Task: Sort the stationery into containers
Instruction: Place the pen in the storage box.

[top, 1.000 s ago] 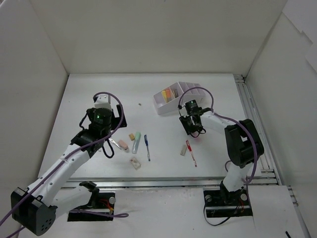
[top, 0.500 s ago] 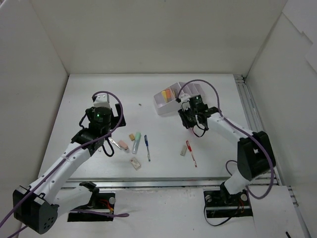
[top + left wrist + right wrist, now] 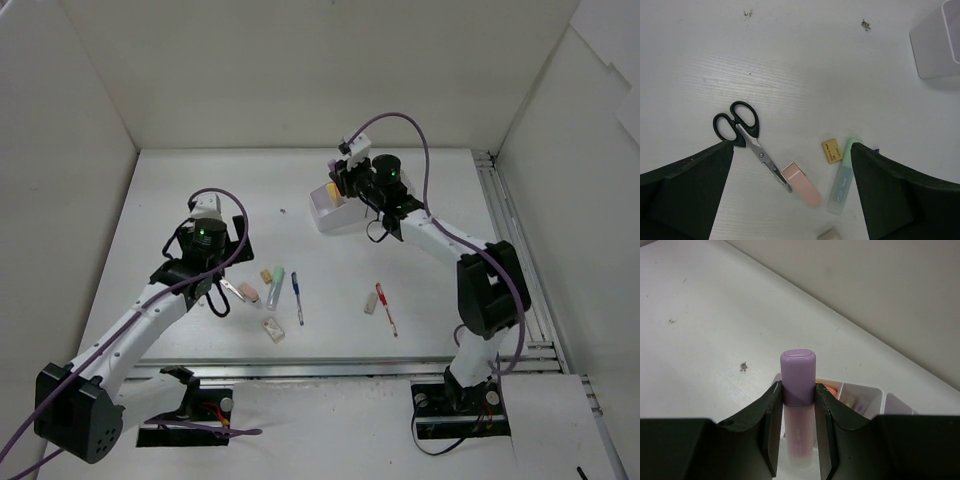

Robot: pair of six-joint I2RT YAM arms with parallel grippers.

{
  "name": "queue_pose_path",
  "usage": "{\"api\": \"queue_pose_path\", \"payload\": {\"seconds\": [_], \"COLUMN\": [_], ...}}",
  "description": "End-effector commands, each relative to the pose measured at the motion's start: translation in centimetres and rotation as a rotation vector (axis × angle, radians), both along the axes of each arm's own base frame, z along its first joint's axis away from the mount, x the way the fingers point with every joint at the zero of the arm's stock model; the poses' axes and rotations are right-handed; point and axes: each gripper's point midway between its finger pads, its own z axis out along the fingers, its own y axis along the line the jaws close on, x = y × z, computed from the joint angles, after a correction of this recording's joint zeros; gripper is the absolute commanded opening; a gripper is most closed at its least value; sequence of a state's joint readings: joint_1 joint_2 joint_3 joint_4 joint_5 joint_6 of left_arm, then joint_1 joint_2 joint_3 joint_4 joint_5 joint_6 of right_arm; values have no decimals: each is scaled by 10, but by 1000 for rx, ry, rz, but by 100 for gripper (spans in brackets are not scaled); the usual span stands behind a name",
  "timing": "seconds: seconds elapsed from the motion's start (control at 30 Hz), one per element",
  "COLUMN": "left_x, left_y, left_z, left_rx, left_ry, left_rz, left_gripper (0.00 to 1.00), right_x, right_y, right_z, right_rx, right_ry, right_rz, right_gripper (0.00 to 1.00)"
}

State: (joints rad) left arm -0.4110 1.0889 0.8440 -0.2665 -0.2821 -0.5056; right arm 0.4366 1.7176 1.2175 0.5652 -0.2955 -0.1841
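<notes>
One lilac marker (image 3: pixel 798 367) sits clamped in the right hand (image 3: pixel 798 390) over the organizer (image 3: pixel 335 218). The left hand (image 3: pixel 792 147) hangs released above the scissors (image 3: pixel 740 131).

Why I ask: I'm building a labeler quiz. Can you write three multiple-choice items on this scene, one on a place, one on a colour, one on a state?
1. Where do the scissors lie?
A) in the organizer
B) on the table, by the pink marker
C) leaning on the wall

2. The cap of the marker in the right hand is:
A) lilac
B) green
C) red

3. The left hand is:
A) shut on the scissors
B) shut on a pen
C) open and empty

Answers:
1 B: the left wrist view shows them flat on the table, blade tip at the pink marker.
2 A: the right wrist view shows a lilac cap in the grip.
3 C: the left wrist view shows it spread wide with nothing in it.
</notes>
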Motion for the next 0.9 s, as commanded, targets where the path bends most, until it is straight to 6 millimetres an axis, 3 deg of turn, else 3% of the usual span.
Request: {"api": "queue_pose_path", "payload": {"seconds": [0.0,0.1,0.13,0.23,0.37,0.47,0.53,0.57,0.63,0.87], "left_x": [3,3,3,4,7,12,16,19,24,34], "left_y": [3,5,5,3,2,-1,-4,-10,-17,-37], "left_z": [4,2,1,-1,-4,-8,-15,-16,-17,-31], "left_rx": [-31,-25,-24,-23,-17,3,1,-3,-9,-34], "left_ry": [-12,-1,1,3,13,26,53,61,68,137], "left_rz": [18,16,14,1,-15,-37,-54,-85,-115,-186], "left_gripper": [100,99,99,99,99,100,99,99,100,99], "right_x": [32,54,61,71,66,61,57,55,47,15], "right_y": [20,27,27,25,20,15,14,12,15,9], "right_z": [65,51,37,22,-2,-14,-7,-8,10,60], "right_rx": [140,133,120,109,111,127,133,136,151,199], "right_ry": [-207,-209,-195,-179,-127,-90,-99,-91,-117,-179], "right_rz": [20,-3,-14,-49,-72,-95,-92,-89,-68,-21], "right_gripper": [0,0,0,0,1,11,30,33,45,72]}}
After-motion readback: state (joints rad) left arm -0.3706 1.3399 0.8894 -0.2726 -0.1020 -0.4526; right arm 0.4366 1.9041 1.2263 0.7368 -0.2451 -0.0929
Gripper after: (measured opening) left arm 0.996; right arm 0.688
